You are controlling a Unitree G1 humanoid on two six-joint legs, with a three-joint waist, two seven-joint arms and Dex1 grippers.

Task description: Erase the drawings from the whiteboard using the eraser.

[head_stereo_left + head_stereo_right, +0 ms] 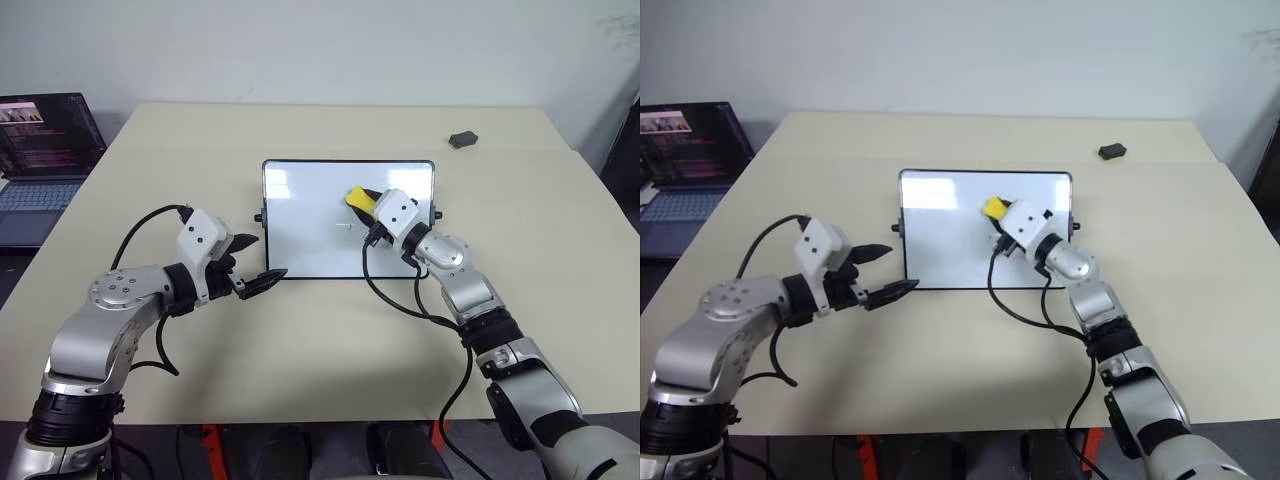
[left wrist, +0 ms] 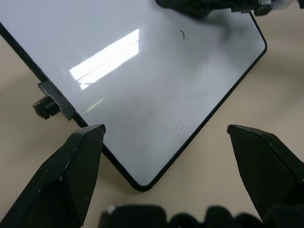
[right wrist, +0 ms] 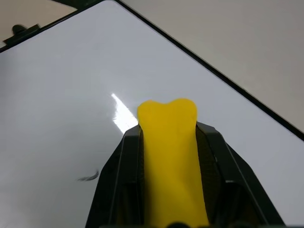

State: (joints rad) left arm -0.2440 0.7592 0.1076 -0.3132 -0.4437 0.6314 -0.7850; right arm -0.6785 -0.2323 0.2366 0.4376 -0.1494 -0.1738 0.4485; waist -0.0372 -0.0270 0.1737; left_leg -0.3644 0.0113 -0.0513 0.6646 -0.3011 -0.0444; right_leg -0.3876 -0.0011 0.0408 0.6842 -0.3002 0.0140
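**Whiteboard station: eraser clamped over the board, faint marks on the surface**

The work surface is a wide beige table point(image 1: 330, 330) set against a plain pale wall. A laptop point(image 1: 45, 160) stands open off the table's far left corner, its screen lit with lines of text too small to read. A small dark grey lump point(image 1: 463, 139) lies near the table's far right edge, well apart from everything else.

The whiteboard point(image 1: 310, 225) stands tilted at the middle of the table, black-framed with small knobs on its short sides. No brand or label can be made out on it. Of the drawings, one small curved stroke point(image 2: 182, 34) shows in the left wrist view and one short smudged stroke point(image 3: 89, 177) in the right wrist view (neither is legible as a character); a window reflection crosses the glossy face.

The right gripper point(image 1: 368, 200) reaches over the right part of the board, its two black fingers pressed together on the yellow eraser point(image 3: 170, 156), which juts out past the fingertips. Contact between eraser and board cannot be judged.

The left gripper point(image 1: 258, 262) hovers at the board's near left corner, jaws spread wide and holding nothing.
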